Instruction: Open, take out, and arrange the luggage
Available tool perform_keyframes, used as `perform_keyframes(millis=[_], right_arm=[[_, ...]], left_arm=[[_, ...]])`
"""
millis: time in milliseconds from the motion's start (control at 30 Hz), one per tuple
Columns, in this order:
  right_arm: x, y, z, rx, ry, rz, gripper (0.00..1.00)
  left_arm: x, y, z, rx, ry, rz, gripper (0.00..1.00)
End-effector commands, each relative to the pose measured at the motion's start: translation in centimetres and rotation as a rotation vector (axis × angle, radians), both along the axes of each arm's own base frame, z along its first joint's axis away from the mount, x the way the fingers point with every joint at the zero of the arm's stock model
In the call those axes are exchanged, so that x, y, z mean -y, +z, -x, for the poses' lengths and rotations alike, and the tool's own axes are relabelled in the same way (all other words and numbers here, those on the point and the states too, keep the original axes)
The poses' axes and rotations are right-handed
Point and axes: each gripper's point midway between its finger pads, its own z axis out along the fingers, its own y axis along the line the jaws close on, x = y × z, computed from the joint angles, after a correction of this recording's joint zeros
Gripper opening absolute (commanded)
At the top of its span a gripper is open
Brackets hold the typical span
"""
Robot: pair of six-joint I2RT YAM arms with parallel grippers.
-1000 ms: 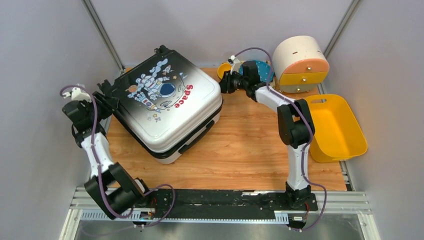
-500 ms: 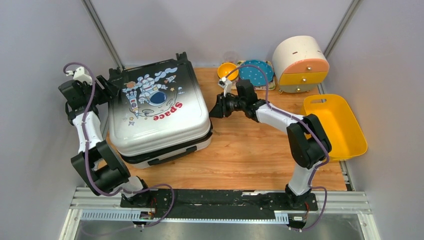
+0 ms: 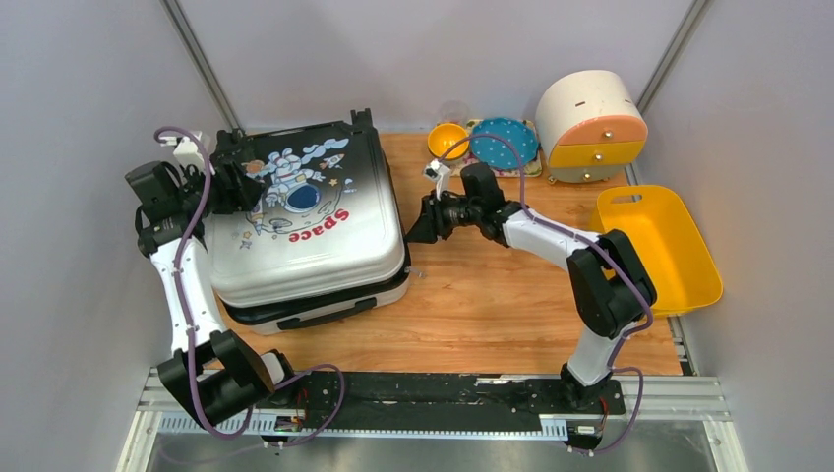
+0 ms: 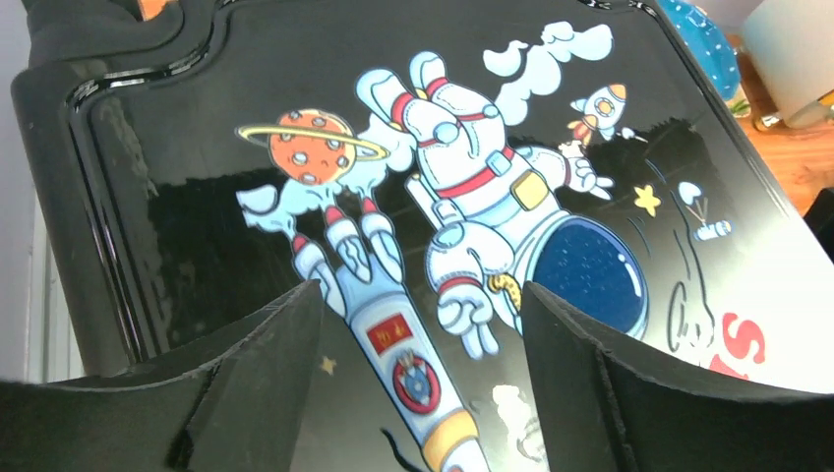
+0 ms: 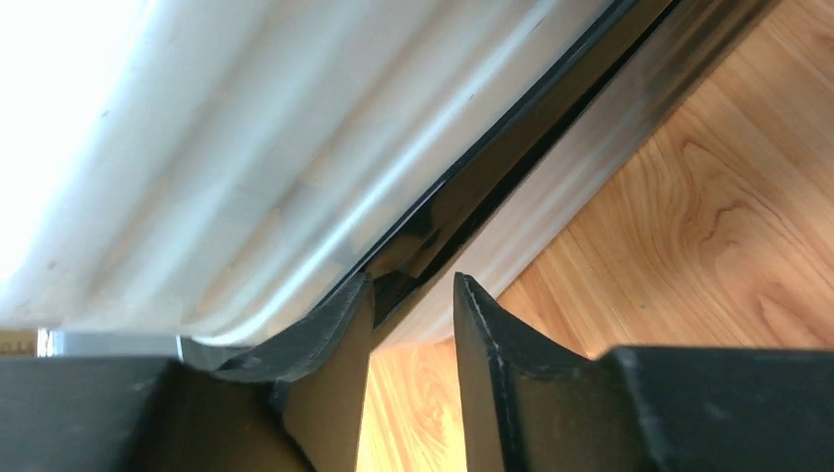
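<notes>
**Suitcase lies shut on the left side of the table**

The suitcase (image 3: pixel 305 231) lies flat on the left half of the table (image 3: pixel 492 305). Its lid is closed. The spaceman picture and the red word "Space" face up. Its back end reaches the far edge of the table. Its front end, with the black handle, points to the near edge.

The left gripper (image 3: pixel 241 185) hangs over the far left part of the lid. In the left wrist view its fingers (image 4: pixel 266 354) are spread wide. Only the rocket and the spaceman picture show between them. They hold nothing.

The right gripper (image 3: pixel 418 224) is low down at the right side of the suitcase. In the right wrist view its fingers (image 5: pixel 492 334) are a little apart. The tips are right at the black line where the two halves meet. Nothing sits between them.

Along the far edge, to the right of the suitcase, are a small yellow bowl (image 3: pixel 447 138) and a blue plate (image 3: pixel 504 143). A round drawer box (image 3: pixel 590 123) stands in the far right corner. A yellow bin (image 3: pixel 679 265) sits by the right edge.
</notes>
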Motion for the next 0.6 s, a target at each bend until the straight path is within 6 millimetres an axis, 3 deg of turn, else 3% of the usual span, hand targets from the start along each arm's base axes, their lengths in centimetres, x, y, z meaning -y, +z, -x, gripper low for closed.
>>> perform_keyframes(millis=[0,33,100,200,300,567], right_arm=[[4.4,3.2,-0.6,0.130,0.051,-0.022,0.46],[5.3,3.6,-0.5,0.160,0.066,-0.016,0.50],[7.4,2.3,-0.5,0.196,0.094,0.028,0.59],[8.0,1.3,1.6,0.195,0.184,0.025,0.69],[7.0,0.9,3.5,0.172,0.256,-0.013,0.76],[4.0,0.2,6.3,0.191,0.366,-0.061,0.77]], left_arm=[[1.6,0.3,2.6,-0.020,-0.086,-0.046,0.84],[2.3,0.7,3.0,-0.014,-0.127,-0.038,0.84],[3.8,1.2,3.7,-0.011,-0.202,0.015,0.86],[4.9,1.0,4.1,-0.017,-0.252,0.020,0.86],[6.2,0.5,4.0,-0.042,-0.293,-0.041,0.86],[7.8,-0.3,3.6,-0.088,-0.326,-0.065,0.85]])
